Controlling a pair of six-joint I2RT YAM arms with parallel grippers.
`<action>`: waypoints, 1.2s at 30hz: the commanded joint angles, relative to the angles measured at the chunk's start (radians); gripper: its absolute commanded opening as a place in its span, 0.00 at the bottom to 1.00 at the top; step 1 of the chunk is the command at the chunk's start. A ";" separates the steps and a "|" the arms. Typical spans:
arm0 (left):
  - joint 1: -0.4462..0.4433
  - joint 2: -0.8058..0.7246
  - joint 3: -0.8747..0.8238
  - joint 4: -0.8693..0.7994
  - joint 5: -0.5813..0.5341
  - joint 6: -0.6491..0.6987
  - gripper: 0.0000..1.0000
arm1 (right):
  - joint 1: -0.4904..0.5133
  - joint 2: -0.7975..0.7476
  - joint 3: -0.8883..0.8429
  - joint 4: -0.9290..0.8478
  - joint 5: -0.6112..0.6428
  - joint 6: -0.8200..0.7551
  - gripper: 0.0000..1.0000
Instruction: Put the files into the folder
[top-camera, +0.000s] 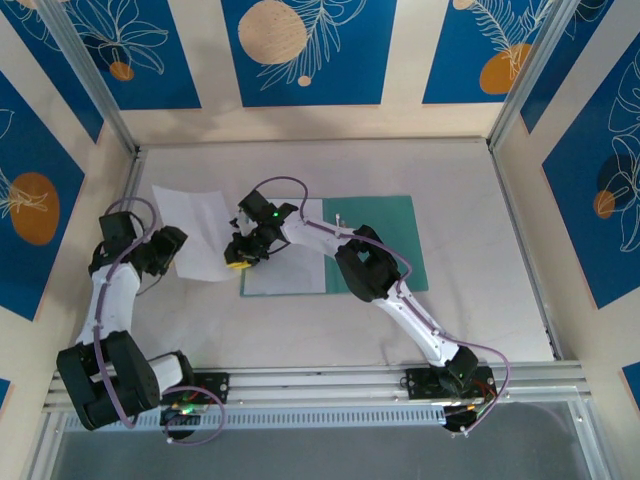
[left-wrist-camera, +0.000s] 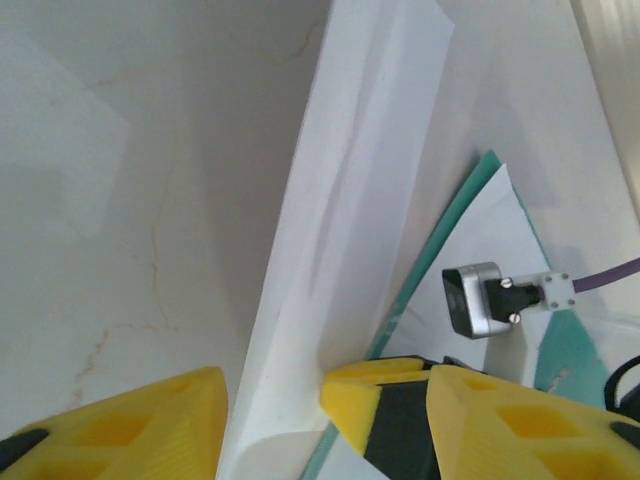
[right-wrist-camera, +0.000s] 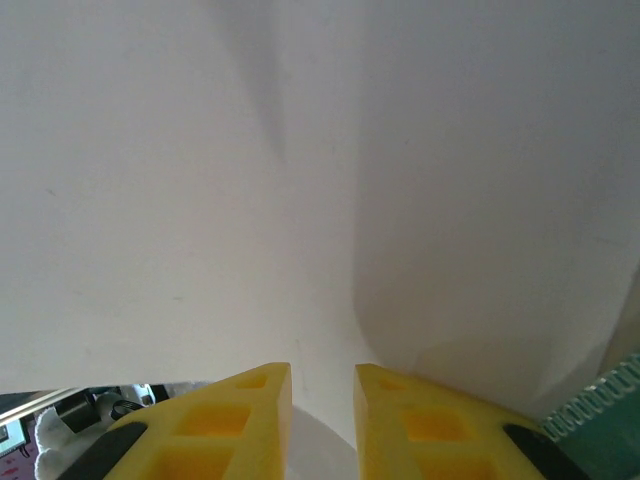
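Find the folder (top-camera: 375, 235) lying open and flat in the middle of the table (top-camera: 450, 330), with one of the files, a white sheet (top-camera: 285, 270), already resting on its left leaf. Look just left of it for the other sheet (top-camera: 195, 228), partly on bare table and, in the left wrist view, buckled into a long raised ridge (left-wrist-camera: 340, 230) rather than lying flat.

Read the left claw (top-camera: 168, 248) as spread wide, straddling the near end of that ridge without clamping it. Read the right claw (top-camera: 240, 262) as nearly pressed together over white paper by the folder's edge. Cannot tell from the narrow slit between its fingers (right-wrist-camera: 250, 410) whether pinching paper or not.

Treat each sheet as almost weightless, limp and probably slick on the smooth table, more likely to bow, crease or slide than to follow a push. Take hold at an edge or corner lifted clear of the table, or at the raised ridge, pinching gently but fully. Keep any pull low and along the sheet. Expect the folder card to be stiffer, yet light enough to skate when dragged against.
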 joint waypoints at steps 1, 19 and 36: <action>-0.005 -0.004 0.034 -0.030 -0.041 0.078 0.49 | -0.013 -0.045 -0.024 -0.028 -0.007 0.003 0.26; -0.004 0.014 0.078 -0.005 -0.003 0.151 0.00 | -0.043 -0.106 -0.029 -0.019 -0.049 0.002 0.26; -0.118 0.090 0.618 -0.291 0.205 0.098 0.00 | -0.333 -0.705 -0.688 0.472 -0.427 0.285 0.45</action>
